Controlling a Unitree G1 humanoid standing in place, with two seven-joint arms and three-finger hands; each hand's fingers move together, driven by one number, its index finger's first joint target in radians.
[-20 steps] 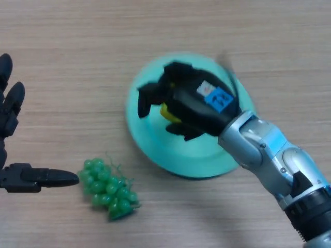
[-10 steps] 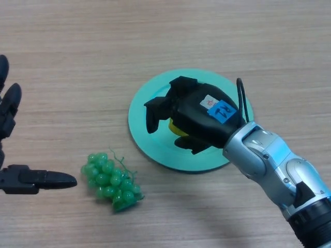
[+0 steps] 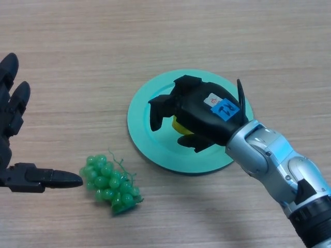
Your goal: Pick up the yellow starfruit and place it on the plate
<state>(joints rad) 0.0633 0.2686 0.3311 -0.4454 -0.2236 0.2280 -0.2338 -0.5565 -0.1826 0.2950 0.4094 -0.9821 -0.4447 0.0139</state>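
Right hand: my black right hand sits over the round turquoise plate, fingers and thumb curled down around the yellow starfruit.
Starfruit: only a small yellow patch shows under the palm (the rest is hidden), so I cannot tell whether it touches the plate or hangs just above it.
Why held so: I judge the grasp is kept closed to keep the fruit centred on the plate until it is safely down.
Left hand: the black left hand is at the view's left edge, fingers straight and spread, holding nothing, well apart from the plate.
Bystander: a bunch of green plastic grapes lies on the pale wooden table, near the plate's lower left rim, not touching it.
Stage: placing; release looks due next.
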